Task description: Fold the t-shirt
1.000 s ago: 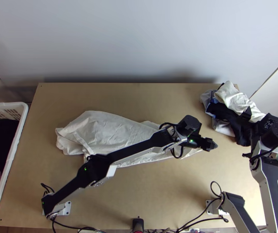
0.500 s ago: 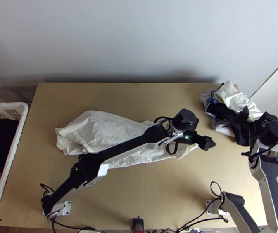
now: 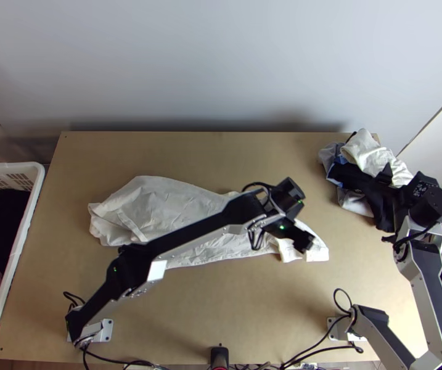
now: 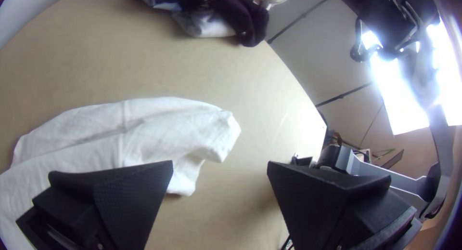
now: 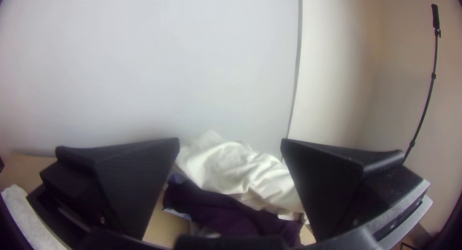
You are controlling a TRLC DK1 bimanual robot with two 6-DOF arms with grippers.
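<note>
Top view: our left gripper (image 3: 307, 242), spread wide, has drawn back over the t-shirt (image 3: 159, 206), baring its end toward the right edge of the desk (image 3: 233, 308), likely for regrasping; our right gripper (image 5: 231, 144), also wide, is near the clothes pile (image 3: 368, 154).

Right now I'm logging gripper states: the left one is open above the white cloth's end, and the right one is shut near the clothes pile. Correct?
Not shut: the right gripper near the clothes pile is open, fingers wide apart, as the right wrist view shows. The rest stands.
</note>
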